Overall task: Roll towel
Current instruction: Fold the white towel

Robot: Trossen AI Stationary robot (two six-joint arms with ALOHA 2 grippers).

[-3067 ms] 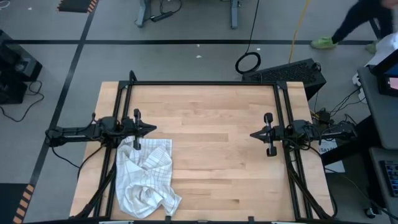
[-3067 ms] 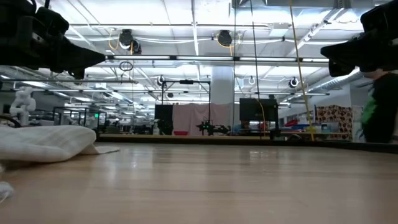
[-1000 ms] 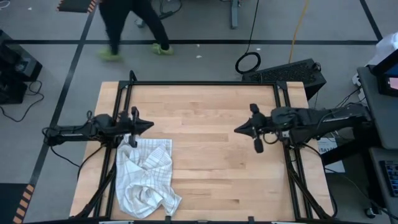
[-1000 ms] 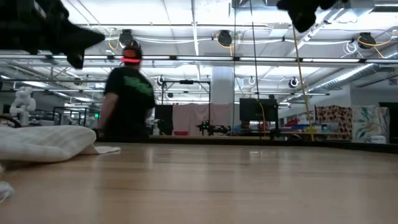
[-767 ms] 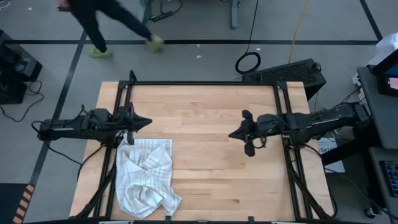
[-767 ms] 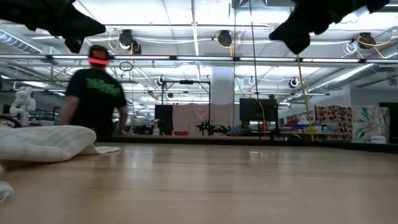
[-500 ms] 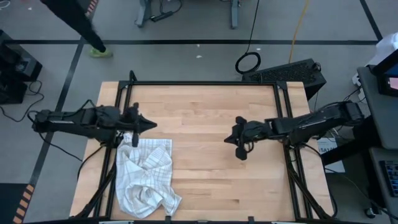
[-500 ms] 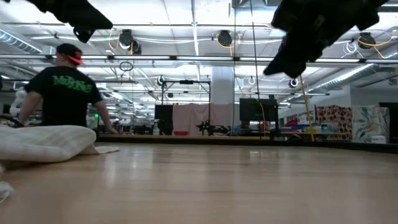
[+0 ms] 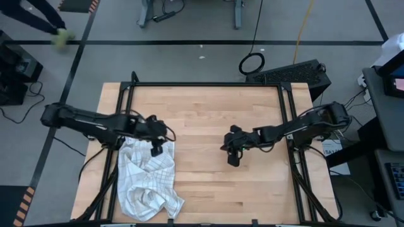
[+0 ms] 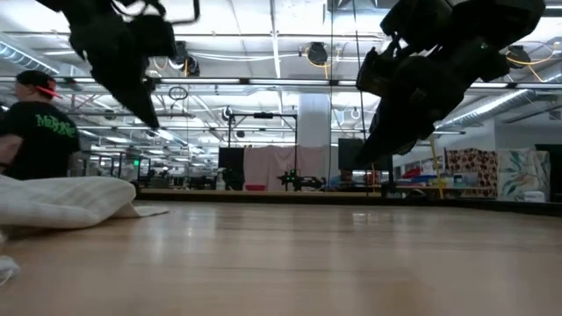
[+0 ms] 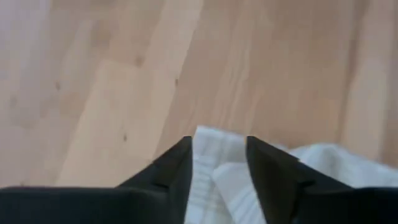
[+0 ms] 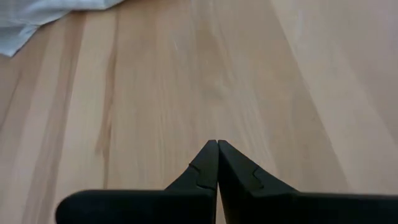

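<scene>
The towel (image 9: pixel 148 183), white with fine dark check lines, lies crumpled on the table's near left part; the low view shows it as a low heap (image 10: pixel 61 202). My left gripper (image 9: pixel 158 146) hangs open above the towel's far right corner (image 11: pixel 217 165), pointing steeply down, and in the low view it is well clear of the cloth (image 10: pixel 151 118). My right gripper (image 9: pixel 228 154) is shut over bare wood near the table's middle, slanting down toward the left (image 12: pixel 217 146). It holds nothing, and the towel (image 12: pixel 43 12) lies well ahead of it.
Black frame rails (image 9: pixel 126 94) run along the table's left, right and far edges. Bare wood (image 9: pixel 202 189) stretches between the towel and my right arm. A black case (image 9: pixel 290 72) sits beyond the far right corner. A person (image 10: pixel 35 123) stands behind the table's left side.
My left gripper has come down a little over the towel's far corner and tipped from level to steeply down. My right gripper has come down and toward the table's left, tipping downward, still shut. A person has walked leftward behind the table.
</scene>
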